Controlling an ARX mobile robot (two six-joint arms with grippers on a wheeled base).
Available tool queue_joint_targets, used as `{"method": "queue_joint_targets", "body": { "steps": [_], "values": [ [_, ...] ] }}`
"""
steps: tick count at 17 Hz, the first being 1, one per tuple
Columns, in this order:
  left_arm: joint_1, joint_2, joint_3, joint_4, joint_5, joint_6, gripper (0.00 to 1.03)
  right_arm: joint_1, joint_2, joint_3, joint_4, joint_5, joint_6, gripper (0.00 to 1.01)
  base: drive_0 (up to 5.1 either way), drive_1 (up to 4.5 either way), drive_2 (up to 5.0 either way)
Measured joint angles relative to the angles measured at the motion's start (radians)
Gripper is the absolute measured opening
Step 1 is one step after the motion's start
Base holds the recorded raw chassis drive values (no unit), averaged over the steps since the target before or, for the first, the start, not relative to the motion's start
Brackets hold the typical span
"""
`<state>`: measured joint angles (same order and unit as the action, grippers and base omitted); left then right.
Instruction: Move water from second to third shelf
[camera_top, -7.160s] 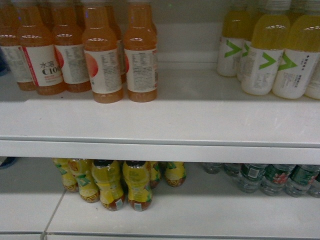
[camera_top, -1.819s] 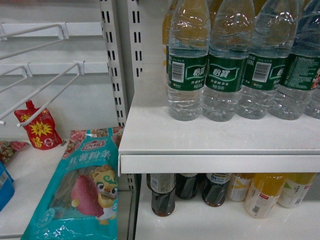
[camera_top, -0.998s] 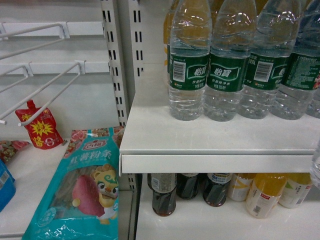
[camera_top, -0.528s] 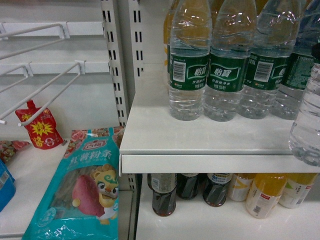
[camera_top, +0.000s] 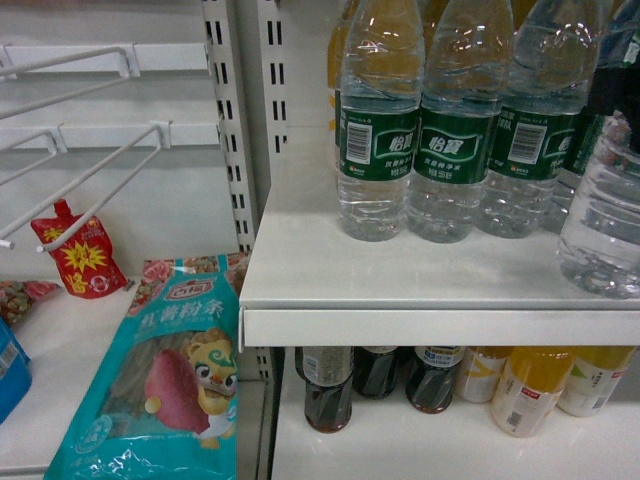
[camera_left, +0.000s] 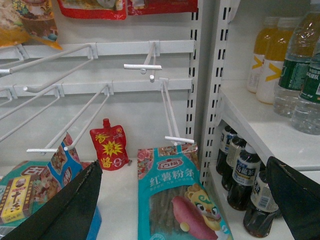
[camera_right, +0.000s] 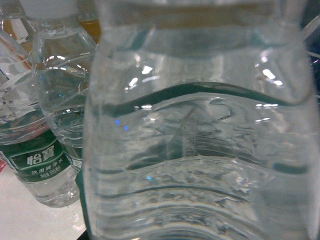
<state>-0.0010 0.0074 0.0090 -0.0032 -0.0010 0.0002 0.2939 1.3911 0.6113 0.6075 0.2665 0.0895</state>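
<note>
A clear ribbed water bottle (camera_top: 600, 225) is upright at the far right of the head view. Its base is low over the white shelf board (camera_top: 400, 285), near the front edge; I cannot tell whether it touches. My right gripper (camera_top: 618, 100) shows as a dark shape at the bottle's upper part, shut on it. In the right wrist view this bottle (camera_right: 200, 150) fills the frame and hides the fingers. A row of green-labelled water bottles (camera_top: 450, 140) stands just behind and to its left. My left gripper (camera_left: 182, 200) is open and empty, facing the neighbouring bay.
Dark tea bottles (camera_top: 328, 385) and yellow drink bottles (camera_top: 525, 390) stand on the shelf below. In the left bay, wire hooks (camera_top: 100, 190) stick out above a teal noodle packet (camera_top: 165, 370) and a red pouch (camera_top: 75, 258). A slotted upright (camera_top: 225, 120) divides the bays.
The held water bottle came into the head view from the lower right, then rose and moved left over the shelf beside the row. The left arm's surroundings look the same.
</note>
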Motion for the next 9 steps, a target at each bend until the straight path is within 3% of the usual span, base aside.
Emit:
{"method": "queue_joint_targets", "body": {
  "steps": [5,7,9],
  "values": [
    [0.000,0.000,0.000,0.000,0.000,0.000,0.98,-0.002,0.066,0.000,0.037,0.032,0.042,0.42,0.0,0.00,0.0],
    [0.000,0.000,0.000,0.000,0.000,0.000,0.98,-0.003,0.146,0.076,0.015,0.057,0.106,0.42,0.0,0.00,0.0],
    [0.000,0.000,0.000,0.000,0.000,0.000,0.98,0.010,0.177,0.112,0.001,0.074,0.117,0.42,0.0,0.00,0.0]
  ]
}}
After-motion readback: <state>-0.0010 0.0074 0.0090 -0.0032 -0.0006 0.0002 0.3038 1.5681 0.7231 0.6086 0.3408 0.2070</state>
